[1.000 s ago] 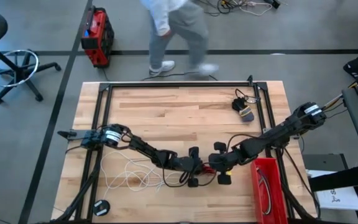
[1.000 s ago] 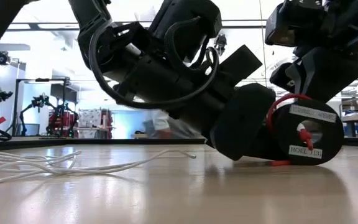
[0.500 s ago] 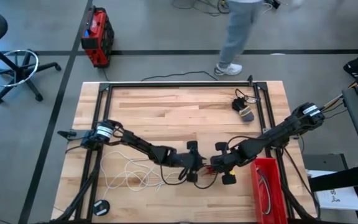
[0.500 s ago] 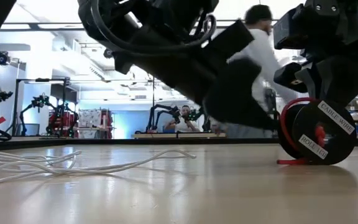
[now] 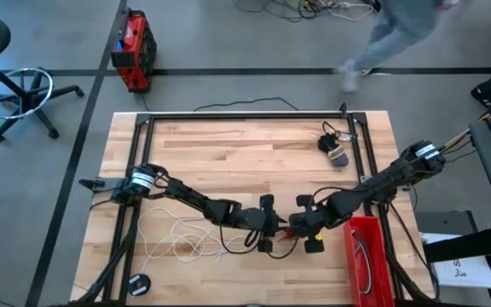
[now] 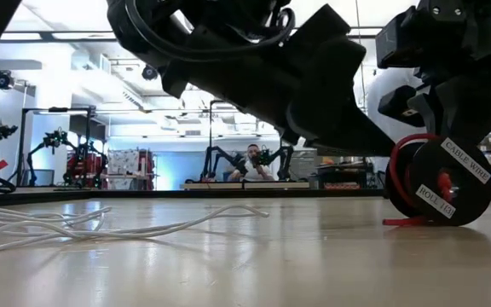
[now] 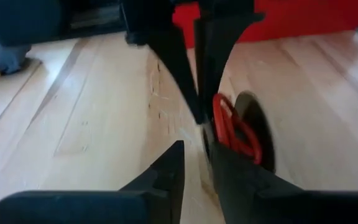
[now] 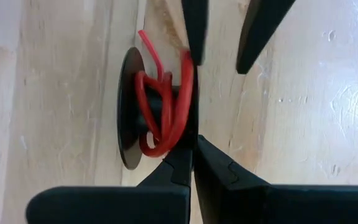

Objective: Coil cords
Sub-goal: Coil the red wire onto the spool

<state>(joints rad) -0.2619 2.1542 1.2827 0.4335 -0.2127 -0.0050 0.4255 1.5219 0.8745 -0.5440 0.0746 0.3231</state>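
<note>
Pale butcher-block table (image 5: 228,162) is filling my overhead feed, ringed by a black frame on a grey workshop floor, as both arms are meeting low over its near middle. I am watching the left gripper (image 5: 267,223) reaching in from the left and the right gripper (image 5: 307,223) reaching in from the right, with a small black spool (image 6: 440,182) wound with red cord (image 8: 164,106) sitting on the wood between them. At table height the spool is standing on edge, its face label reading "CABLE WIRE", with a loose red end lying on the wood beneath it. My right wrist camera is showing the right gripper's fingers nearly closed, their tips clamping the spool's flange, while the other arm's two fingers are pointing in from the far side. My left wrist camera is showing the left gripper's fingers only a narrow gap apart, just beside the spool and gripping nothing that I can see. Loose white cord (image 5: 177,240) is sprawling in loops on the near left of the table, well apart from the spool. A dark bundle of cord (image 5: 334,147) is lying near the far right corner. A red bin (image 5: 366,260) is standing at the near right edge. A person (image 5: 390,34) is walking past beyond the table
</note>
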